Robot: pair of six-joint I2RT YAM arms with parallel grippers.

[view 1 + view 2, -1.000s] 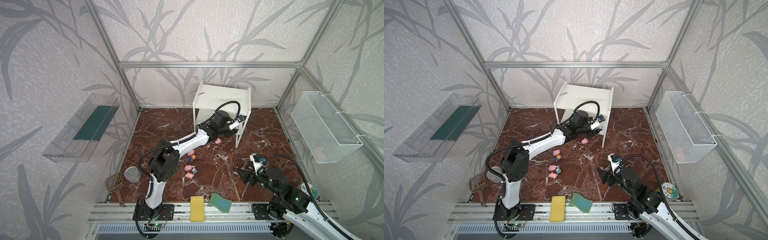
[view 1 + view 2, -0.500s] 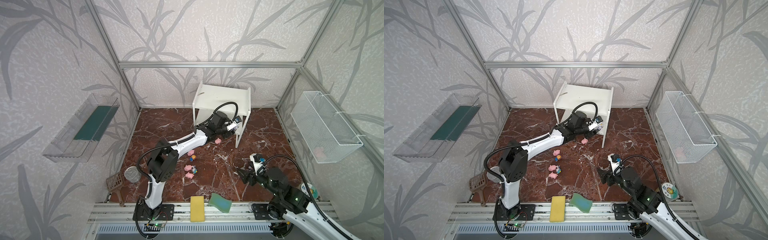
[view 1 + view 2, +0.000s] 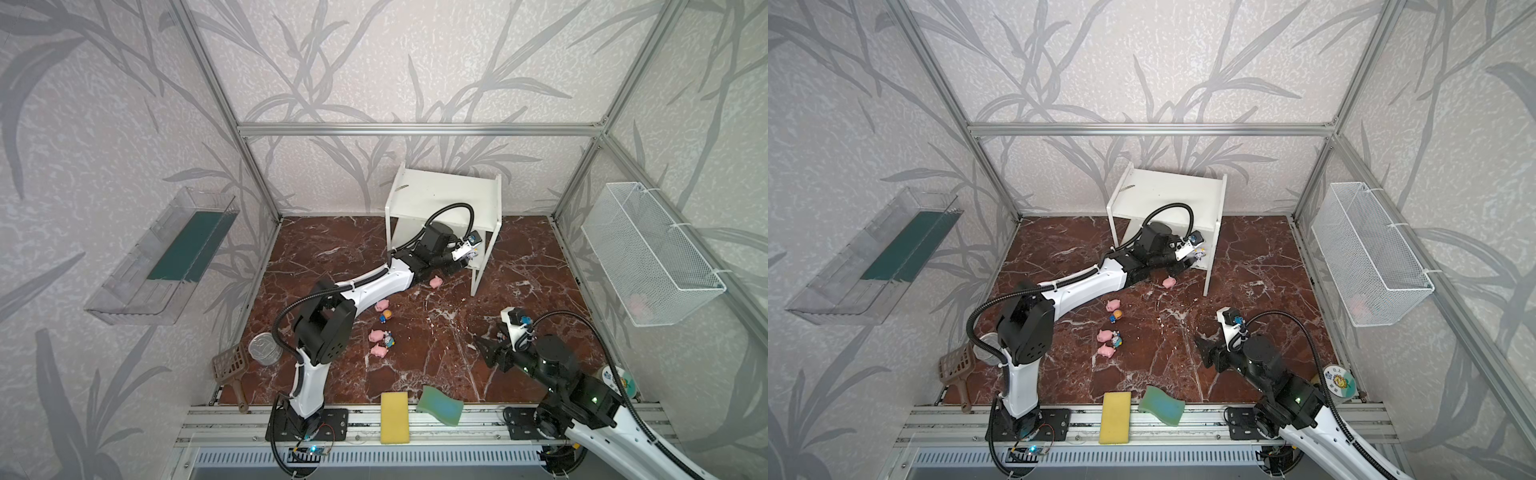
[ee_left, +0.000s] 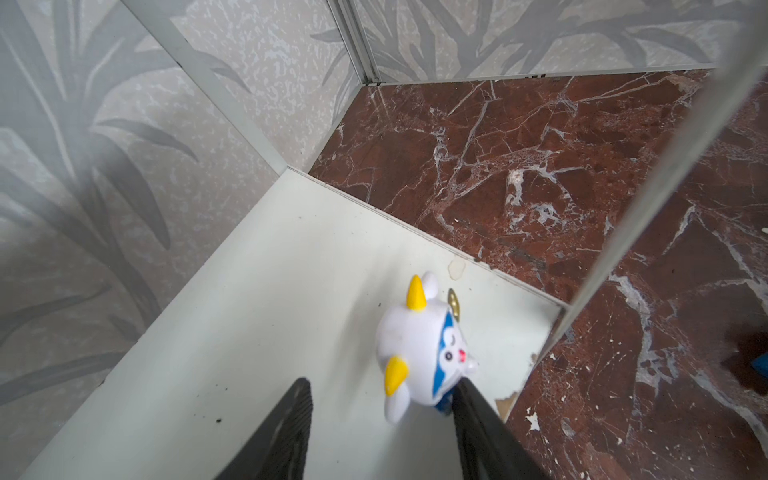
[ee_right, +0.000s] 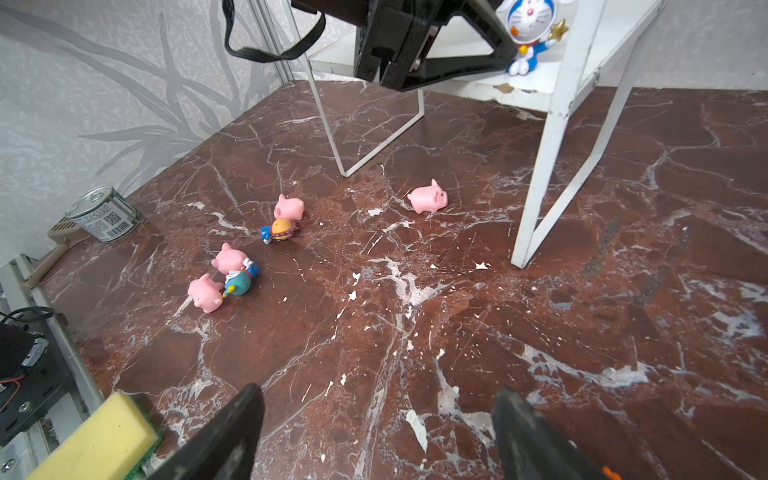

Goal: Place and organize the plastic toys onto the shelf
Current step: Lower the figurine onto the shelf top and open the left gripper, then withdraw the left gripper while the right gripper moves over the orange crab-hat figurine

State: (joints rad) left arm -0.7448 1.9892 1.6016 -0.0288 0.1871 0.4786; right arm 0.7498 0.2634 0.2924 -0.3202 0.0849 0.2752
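The white shelf (image 3: 449, 191) (image 3: 1167, 191) stands at the back. My left gripper (image 3: 467, 257) (image 3: 1187, 264) (image 4: 380, 399) reaches into its lower tier and is open. A white and blue figurine (image 4: 424, 349) (image 5: 528, 33) stands on the lower board (image 4: 270, 311), against one finger and well apart from the other. On the floor lie a lone pink pig (image 3: 435, 282) (image 5: 428, 198), a pig (image 3: 381, 306) beside an orange figurine (image 3: 386, 316), and two pigs (image 3: 376, 334) (image 3: 379, 351) beside a blue figurine (image 3: 389, 340). My right gripper (image 3: 484, 351) (image 5: 374, 415) hovers open and empty over bare floor.
A yellow sponge (image 3: 394, 417) and a green sponge (image 3: 439, 405) lie at the front edge. A tin can (image 3: 264, 349) and a brown scoop (image 3: 230, 365) sit front left. A clear tray (image 3: 166, 257) hangs on the left wall, a mesh basket (image 3: 648, 253) on the right.
The left wrist has shifted very slightly to the left at the shelf. Its jaws stay equally wide. The right arm has not moved.
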